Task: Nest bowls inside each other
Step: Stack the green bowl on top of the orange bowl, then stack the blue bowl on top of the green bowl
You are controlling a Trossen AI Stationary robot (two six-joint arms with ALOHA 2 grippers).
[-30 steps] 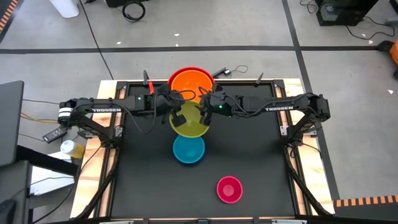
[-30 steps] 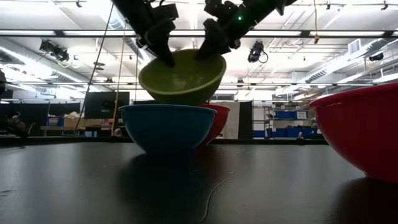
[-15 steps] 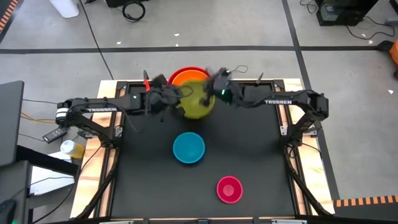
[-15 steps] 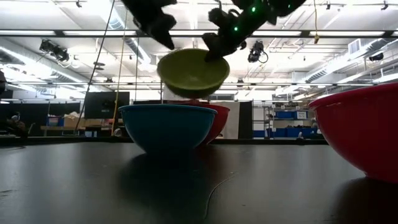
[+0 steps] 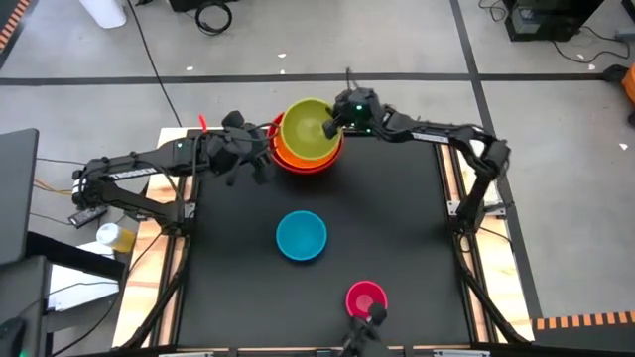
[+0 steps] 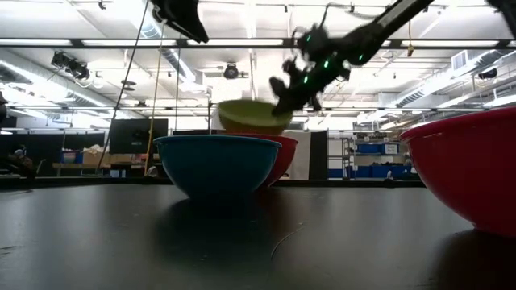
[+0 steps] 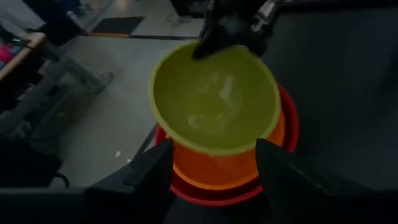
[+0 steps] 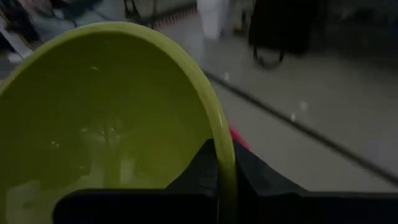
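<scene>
The yellow-green bowl (image 5: 306, 129) is at the table's far edge, over the orange bowl (image 7: 224, 169), which sits nested in the red bowl (image 7: 290, 127). My right gripper (image 5: 330, 126) is shut on the yellow-green bowl's right rim. My left gripper (image 7: 211, 180) is open a little to the bowls' left and touches nothing. The blue bowl (image 5: 301, 236) stands mid-table, and the pink bowl (image 5: 366, 299) stands near the front edge. My right gripper pinches the yellow-green bowl's rim (image 8: 222, 155) on its right side, one finger inside the bowl and one outside. The fingers come from the table's right, slanting down. The bowl is tilted over the orange bowl; whether it rests there I cannot tell.
Cables and clamps lie along the table's far edge behind the bowls. In the low view the pink bowl (image 6: 468, 165) fills the right side, close to the camera, and the blue bowl (image 6: 216, 165) hides the stacked bowls' lower parts.
My left gripper has let go of the yellow-green bowl's left rim, opened, and drawn back up and toward the table's left. My right gripper has carried the bowl from above the blue bowl toward the far edge and over the orange bowl.
</scene>
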